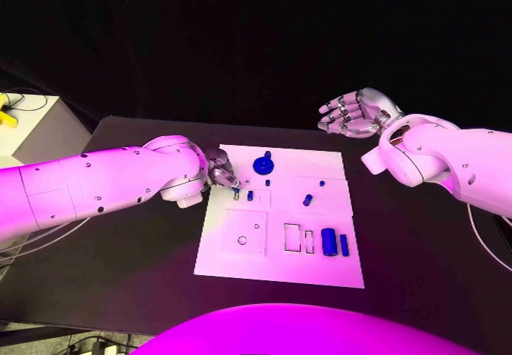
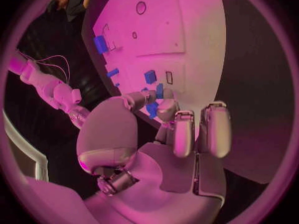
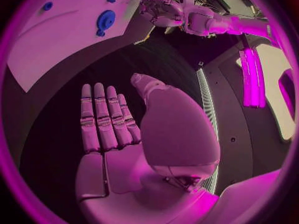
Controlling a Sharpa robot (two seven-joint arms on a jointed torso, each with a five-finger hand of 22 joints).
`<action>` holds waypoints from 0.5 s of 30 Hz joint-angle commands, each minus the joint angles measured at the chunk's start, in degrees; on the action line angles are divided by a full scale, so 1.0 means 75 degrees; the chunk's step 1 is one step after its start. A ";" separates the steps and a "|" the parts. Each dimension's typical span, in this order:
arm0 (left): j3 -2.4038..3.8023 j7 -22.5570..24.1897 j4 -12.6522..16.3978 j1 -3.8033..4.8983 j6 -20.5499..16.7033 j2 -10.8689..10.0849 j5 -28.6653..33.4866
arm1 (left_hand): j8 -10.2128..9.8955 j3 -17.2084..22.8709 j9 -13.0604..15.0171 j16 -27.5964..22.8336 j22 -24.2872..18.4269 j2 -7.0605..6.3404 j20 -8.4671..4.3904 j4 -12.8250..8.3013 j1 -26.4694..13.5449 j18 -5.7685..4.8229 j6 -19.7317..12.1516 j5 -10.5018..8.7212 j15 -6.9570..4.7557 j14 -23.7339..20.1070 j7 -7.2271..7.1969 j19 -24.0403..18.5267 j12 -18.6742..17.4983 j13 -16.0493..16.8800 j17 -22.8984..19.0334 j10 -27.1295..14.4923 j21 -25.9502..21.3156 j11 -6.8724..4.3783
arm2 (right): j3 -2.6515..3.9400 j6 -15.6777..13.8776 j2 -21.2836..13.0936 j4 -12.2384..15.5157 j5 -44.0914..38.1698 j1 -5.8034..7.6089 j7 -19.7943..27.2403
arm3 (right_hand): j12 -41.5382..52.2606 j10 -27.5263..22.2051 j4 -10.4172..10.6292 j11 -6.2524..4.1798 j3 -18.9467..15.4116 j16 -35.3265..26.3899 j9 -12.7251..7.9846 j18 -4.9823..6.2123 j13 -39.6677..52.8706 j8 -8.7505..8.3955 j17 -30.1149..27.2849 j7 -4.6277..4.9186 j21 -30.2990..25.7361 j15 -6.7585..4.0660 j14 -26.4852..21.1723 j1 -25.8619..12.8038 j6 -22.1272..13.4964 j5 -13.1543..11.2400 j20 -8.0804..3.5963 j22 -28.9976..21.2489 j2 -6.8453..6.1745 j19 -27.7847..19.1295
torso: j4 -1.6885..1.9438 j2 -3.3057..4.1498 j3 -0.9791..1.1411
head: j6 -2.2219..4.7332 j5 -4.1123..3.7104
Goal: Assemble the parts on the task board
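The white task board (image 1: 240,255) lies mid-table. My left hand (image 1: 221,171) hangs over its far left part and pinches a small blue part (image 2: 152,109) between thumb and fingertip. Close by on the board are another small blue piece (image 2: 150,76) and a blue peg (image 1: 250,196). A round blue gear-like part (image 1: 263,163) lies beside the hand; the right wrist view shows this gear (image 3: 106,20) too. Further blue pieces lie at the board's middle right (image 1: 307,200) and near right (image 1: 330,241). My right hand (image 1: 352,112) is raised beyond the far right corner, fingers spread, holding nothing.
The board has several outlined recesses (image 1: 246,231) on its near half. A pale box (image 1: 43,126) stands off the table's far left corner. Black table surface (image 1: 427,244) surrounds the board.
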 commanded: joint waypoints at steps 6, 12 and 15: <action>-0.0082 -0.0186 -0.0094 -0.0004 0.0425 0.0163 -0.0441 | 0.0063 0.1475 -0.0001 0.0025 0.0378 0.0050 -0.0027 -0.1432 -0.0057 -0.0086 0.0194 0.0128 -0.0063 0.0780 -0.0150 0.0072 0.0050 0.0042 0.2013 0.0102 0.0067 -0.0025 | 0.0000 0.0029 0.0022 -0.0004 0.0195 -0.0004 0.0301 | -0.0159 -0.0020 -0.0102 0.0092 -0.0057 -0.0118 -0.0028 0.0089 -0.0021 -0.0112 -0.0209 0.0316 -0.0024 0.0052 -0.0031 -0.0100 -0.0068 0.0050 0.0064 -0.0345 0.0027 -0.0208 | 0.0002 0.0009 -0.0002 | 0.0001 0.0004; -0.0101 -0.0194 -0.0069 -0.0004 0.0471 0.0184 -0.0583 | 0.0066 0.1481 -0.0001 0.0025 0.0384 0.0047 -0.0030 -0.1436 -0.0063 -0.0087 0.0198 0.0146 -0.0066 0.0780 -0.0153 0.0076 0.0045 0.0034 0.2013 0.0102 0.0070 -0.0027 | 0.0000 0.0032 0.0014 0.0002 0.0204 -0.0004 0.0300 | -0.0199 -0.0031 -0.0124 0.0112 -0.0086 -0.0149 -0.0035 0.0087 -0.0021 -0.0141 -0.0268 0.0341 -0.0025 0.0071 -0.0031 -0.0114 -0.0072 0.0052 0.0083 -0.0442 0.0040 -0.0272 | 0.0004 0.0006 -0.0003 | 0.0001 -0.0002; -0.0105 -0.0195 -0.0060 -0.0004 0.0472 0.0181 -0.0633 | 0.0066 0.1481 -0.0001 0.0025 0.0384 0.0047 -0.0030 -0.1436 -0.0063 -0.0087 0.0198 0.0146 -0.0066 0.0780 -0.0153 0.0076 0.0045 0.0034 0.2013 0.0102 0.0070 -0.0027 | 0.0000 0.0038 0.0009 0.0005 0.0206 -0.0004 0.0300 | -0.0199 -0.0031 -0.0124 0.0112 -0.0086 -0.0149 -0.0035 0.0087 -0.0021 -0.0141 -0.0268 0.0341 -0.0025 0.0071 -0.0031 -0.0114 -0.0072 0.0052 0.0083 -0.0442 0.0040 -0.0272 | 0.0008 0.0003 -0.0003 | 0.0001 -0.0008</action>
